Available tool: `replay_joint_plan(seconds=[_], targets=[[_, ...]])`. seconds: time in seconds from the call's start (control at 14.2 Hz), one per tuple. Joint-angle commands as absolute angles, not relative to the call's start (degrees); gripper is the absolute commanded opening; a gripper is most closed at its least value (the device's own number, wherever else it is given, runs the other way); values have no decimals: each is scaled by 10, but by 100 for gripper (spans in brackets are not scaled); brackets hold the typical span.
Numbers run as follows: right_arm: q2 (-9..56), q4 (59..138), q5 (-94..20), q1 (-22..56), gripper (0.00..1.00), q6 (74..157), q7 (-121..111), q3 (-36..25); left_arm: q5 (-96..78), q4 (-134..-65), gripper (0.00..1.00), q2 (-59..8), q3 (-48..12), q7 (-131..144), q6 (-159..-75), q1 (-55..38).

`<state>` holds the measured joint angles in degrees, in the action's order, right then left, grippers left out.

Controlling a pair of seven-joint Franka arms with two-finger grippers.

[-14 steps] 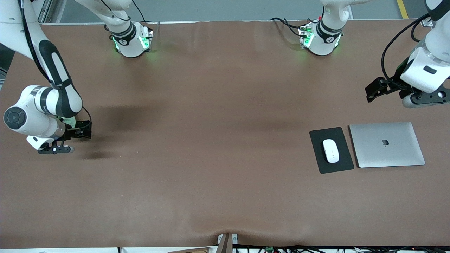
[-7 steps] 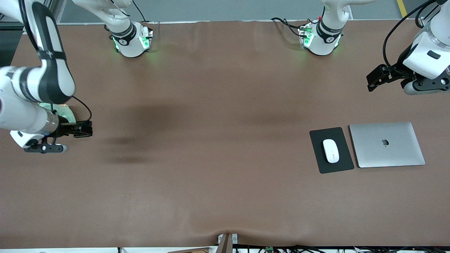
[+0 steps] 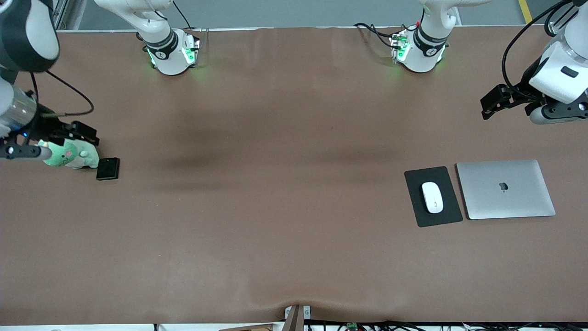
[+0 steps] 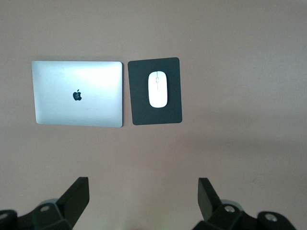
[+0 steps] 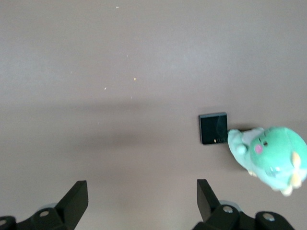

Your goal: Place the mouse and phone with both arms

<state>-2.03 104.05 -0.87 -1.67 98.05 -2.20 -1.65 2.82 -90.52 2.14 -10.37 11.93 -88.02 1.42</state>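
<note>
Brown table cover (image 3: 275,239), slightly rumpled.

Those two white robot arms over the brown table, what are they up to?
Neither holds anything now. The small white oval mouse lies on a dark rectangular pad beside a closed silver laptop. The small black square phone lies against a green plush toy. The left gripper hangs open above bare table by the laptop; the right gripper hangs open above the table near the phone.
</note>
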Motion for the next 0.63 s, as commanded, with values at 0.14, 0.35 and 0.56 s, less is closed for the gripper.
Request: replay_joint_plan(seconds=[0.14, 0.35, 0.56], targets=[[-29, 955, -14, -15, 100, 904, 6, -20, 15, -911, 100, 34, -99, 104, -868, 15], [-25, 890, -14, -15, 100, 844, 51, -18, -3, -911, 100, 34, -99, 104, -860, 15], [-25, 878, -12, -6, 100, 848, 50, -19, -2, -911, 100, 35, -98, 104, -854, 15]])
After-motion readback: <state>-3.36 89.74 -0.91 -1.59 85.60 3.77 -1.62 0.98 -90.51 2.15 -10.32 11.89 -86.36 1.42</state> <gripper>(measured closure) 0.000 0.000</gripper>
